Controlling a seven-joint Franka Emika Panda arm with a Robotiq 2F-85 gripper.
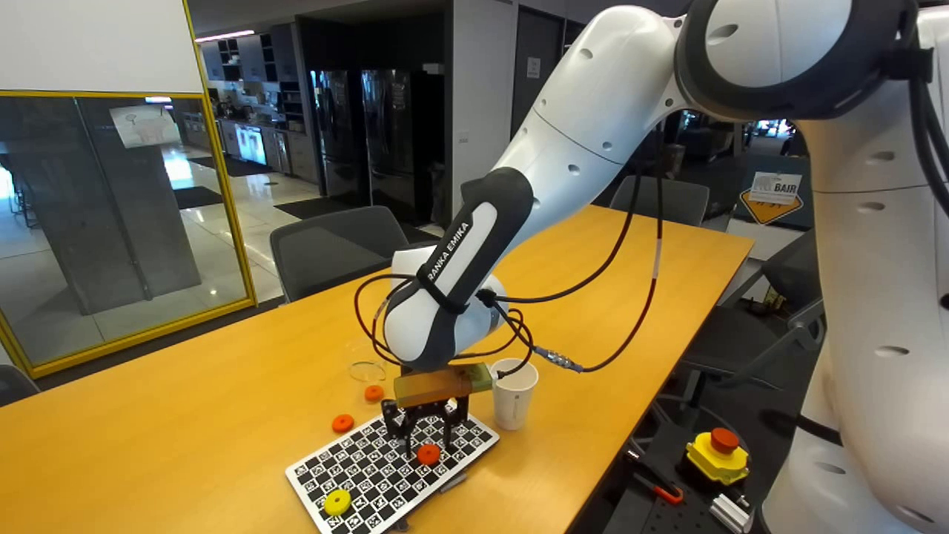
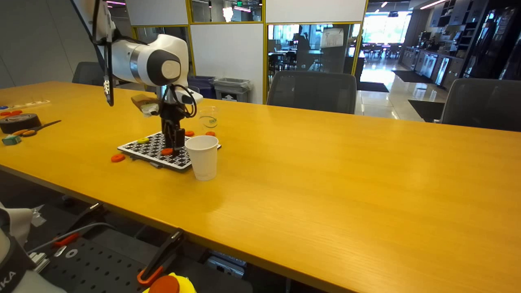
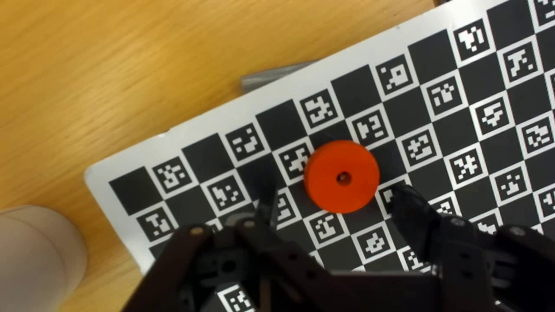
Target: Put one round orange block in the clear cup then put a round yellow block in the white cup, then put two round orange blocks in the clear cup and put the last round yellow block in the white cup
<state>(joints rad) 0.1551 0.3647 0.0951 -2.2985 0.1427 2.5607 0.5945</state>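
Gripper [image 3: 336, 201]: jaws are held apart, a round orange block [image 3: 341, 177] framed between them but not gripped.
Marker board [image 1: 378, 466]: that block is borne here, a round yellow block [image 1: 337, 502] farther left.
Clear cup [image 2: 209, 118]: placed beyond the board; no block is seen inside.
Off the board: an orange block [image 1: 374, 393] just beside the clear cup, another orange block [image 1: 342, 423] near the far edge, a fourth orange block [image 2: 118, 157] at near left.
White cup [image 2: 203, 160]: placed at the right end; its inside bottom is hidden.
Left to do: the first orange pick is still under way; every placing probably remains.
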